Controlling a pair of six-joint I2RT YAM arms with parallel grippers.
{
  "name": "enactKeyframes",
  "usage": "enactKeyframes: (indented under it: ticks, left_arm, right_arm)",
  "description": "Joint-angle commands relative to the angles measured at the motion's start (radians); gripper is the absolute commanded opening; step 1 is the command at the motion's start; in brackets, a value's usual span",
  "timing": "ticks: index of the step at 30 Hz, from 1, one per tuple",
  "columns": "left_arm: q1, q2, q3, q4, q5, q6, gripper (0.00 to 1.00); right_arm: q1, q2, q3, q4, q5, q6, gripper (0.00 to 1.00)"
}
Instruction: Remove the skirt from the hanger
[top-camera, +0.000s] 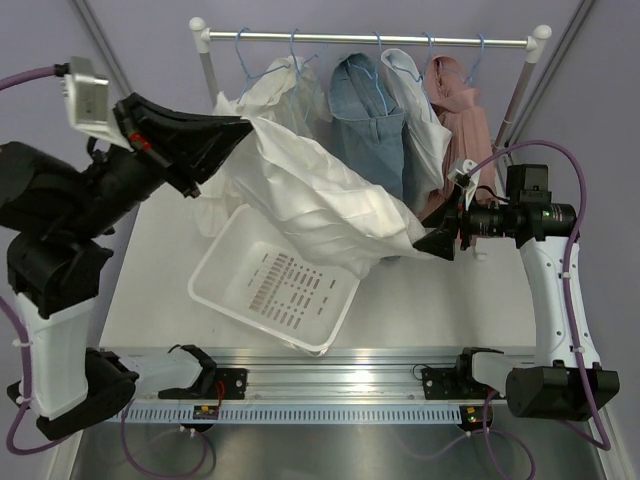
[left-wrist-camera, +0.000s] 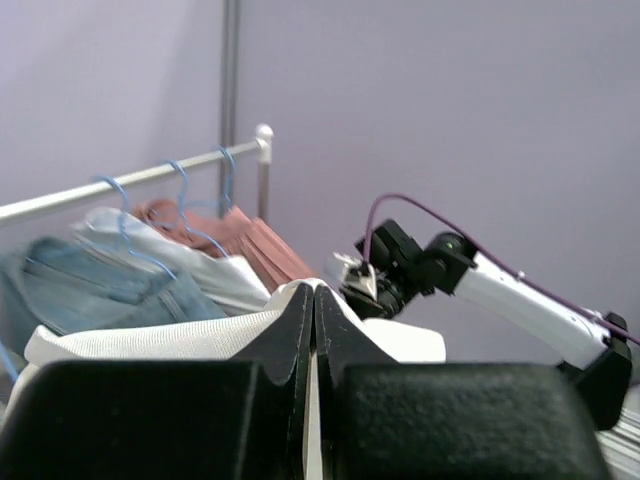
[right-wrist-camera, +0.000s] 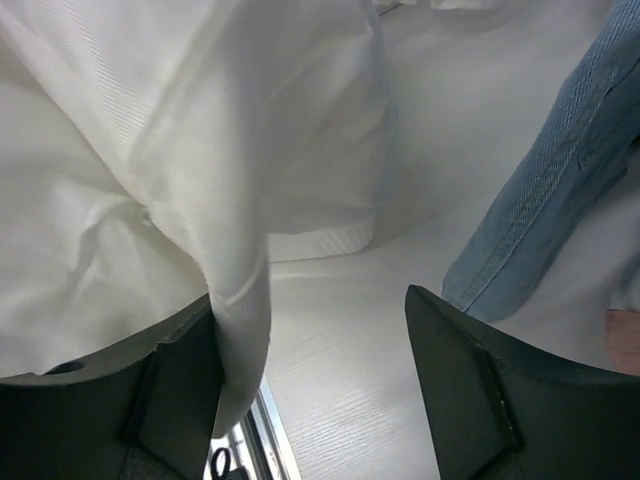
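Skirt (top-camera: 320, 200) hangs stretched over the basket (top-camera: 240, 290) on the bench (top-camera: 150, 260), pinched tight in the left fingers (left-wrist-camera: 290, 330) and only draped on the wide-apart right fingers (right-wrist-camera: 470, 400), which should close on cloth now that the skirt is clear of the rail (top-camera: 370, 38)

My top camera looks down on the silver metal garment rail (top-camera: 340, 38); my left wrist shares it sidelong; my right hugs white cloth (right-wrist-camera: 120, 150).

Open tabletop (top-camera: 150, 270) left of the basket (top-camera: 240, 272); stretched skirt (top-camera: 310, 200), hung clothes (top-camera: 365, 125) and rail (top-camera: 400, 40) beyond.
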Motion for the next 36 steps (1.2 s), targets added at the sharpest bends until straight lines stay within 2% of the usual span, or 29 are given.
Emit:
enactKeyframes:
  ticks: [1, 6, 13, 19, 23, 24, 28, 34, 36]
  left_arm:
    - [0.005, -0.040, 0.089, 0.029, -0.126, 0.076, 0.00]
    - [0.007, -0.059, 0.082, -0.141, -0.264, 0.162, 0.00]
    - [0.005, -0.079, 0.120, -0.180, -0.358, 0.213, 0.00]
    - [0.007, -0.089, 0.050, -0.238, -0.392, 0.228, 0.00]
    - [0.005, -0.108, -0.114, -0.209, -0.317, 0.182, 0.00]
    - [0.005, -0.106, -0.204, -0.194, -0.289, 0.162, 0.00]
    - [0.007, -0.112, -0.436, 0.002, -0.116, 0.046, 0.00]
    - [0.007, -0.089, -0.630, 0.193, 0.012, -0.065, 0.00]
    - [0.007, -0.080, -0.699, 0.205, 0.038, -0.080, 0.00]
  right_arm:
    - [-0.004, 0.001, 0.018, 0.027, -0.009, 0.007, 0.77]
    - [-0.004, -0.004, 0.019, 0.029, -0.007, 0.010, 0.77]
    - [-0.004, -0.002, 0.016, 0.027, -0.012, 0.009, 0.77]
    - [-0.004, 0.004, 0.024, 0.027, -0.020, 0.014, 0.77]
    - [-0.004, 0.010, 0.027, 0.015, -0.029, 0.010, 0.77]
    - [-0.003, 0.011, 0.027, 0.015, -0.032, 0.010, 0.77]
    - [-0.004, 0.008, 0.025, 0.017, -0.029, 0.014, 0.77]
    - [-0.004, -0.002, -0.001, 0.032, -0.029, 0.024, 0.78]
    - [-0.004, -0.005, -0.005, 0.033, -0.027, 0.029, 0.78]
